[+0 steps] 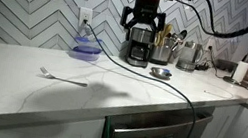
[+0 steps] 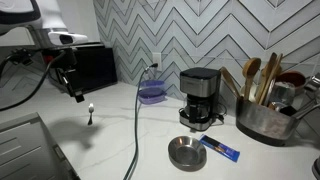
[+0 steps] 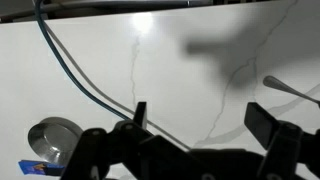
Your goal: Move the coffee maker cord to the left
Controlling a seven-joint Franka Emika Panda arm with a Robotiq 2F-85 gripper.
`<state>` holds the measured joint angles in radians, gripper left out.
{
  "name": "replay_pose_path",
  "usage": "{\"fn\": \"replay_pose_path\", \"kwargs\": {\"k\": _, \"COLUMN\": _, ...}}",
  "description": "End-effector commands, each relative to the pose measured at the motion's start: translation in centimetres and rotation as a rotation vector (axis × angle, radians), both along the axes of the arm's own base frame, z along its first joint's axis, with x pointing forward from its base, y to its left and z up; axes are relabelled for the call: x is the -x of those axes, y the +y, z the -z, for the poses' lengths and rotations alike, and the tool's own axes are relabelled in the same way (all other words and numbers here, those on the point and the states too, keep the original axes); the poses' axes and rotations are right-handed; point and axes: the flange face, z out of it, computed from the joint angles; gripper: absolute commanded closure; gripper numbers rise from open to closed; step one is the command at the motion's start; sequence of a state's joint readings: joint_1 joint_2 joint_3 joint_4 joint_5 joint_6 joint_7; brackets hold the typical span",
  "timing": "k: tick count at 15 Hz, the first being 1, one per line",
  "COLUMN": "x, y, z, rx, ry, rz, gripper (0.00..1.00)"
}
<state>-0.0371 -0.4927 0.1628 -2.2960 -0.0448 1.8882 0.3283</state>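
The coffee maker (image 1: 139, 49) stands at the back of the white counter, against the tiled wall; it also shows in an exterior view (image 2: 200, 97). A thin dark teal cord (image 2: 137, 130) runs from the wall outlet across the counter and over the front edge. It also shows in an exterior view (image 1: 182, 95) and in the wrist view (image 3: 75, 75), curving from top left toward the left finger. My gripper (image 2: 72, 90) hangs open and empty above the counter, apart from the cord. It shows in an exterior view (image 1: 141, 29) and in the wrist view (image 3: 200, 120).
A fork (image 1: 62, 76) lies on the counter, also in the wrist view (image 3: 290, 90). A steel bowl (image 2: 183, 152) and a blue packet (image 2: 220, 150) lie before the coffee maker. A purple bowl (image 2: 152, 93) sits under the outlet. A utensil pot (image 2: 262, 115) stands beside the coffee maker.
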Motion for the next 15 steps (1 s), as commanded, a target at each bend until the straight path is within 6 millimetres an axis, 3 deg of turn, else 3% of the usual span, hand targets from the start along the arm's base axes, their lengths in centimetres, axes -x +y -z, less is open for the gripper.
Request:
{"fn": "replay_pose_path", "kwargs": {"k": 1, "x": 0.0, "y": 0.0, "z": 0.0, "rx": 0.0, "ry": 0.001, "rz": 0.0, "gripper": 0.0}}
{"fn": "replay_pose_path", "kwargs": {"k": 10, "x": 0.0, "y": 0.0, "z": 0.0, "rx": 0.0, "ry": 0.001, "rz": 0.0, "gripper": 0.0}}
{"fn": "replay_pose_path", "kwargs": {"k": 11, "x": -0.4, "y": -0.5, "z": 0.0, "rx": -0.02, "ry": 0.013, "rz": 0.025, "gripper": 0.0}}
{"fn": "replay_pose_path", "kwargs": {"k": 15, "x": -1.9, "y": -6.0, "z": -0.4, "rx": -0.055, "ry": 0.03, "rz": 0.131, "gripper": 0.0}}
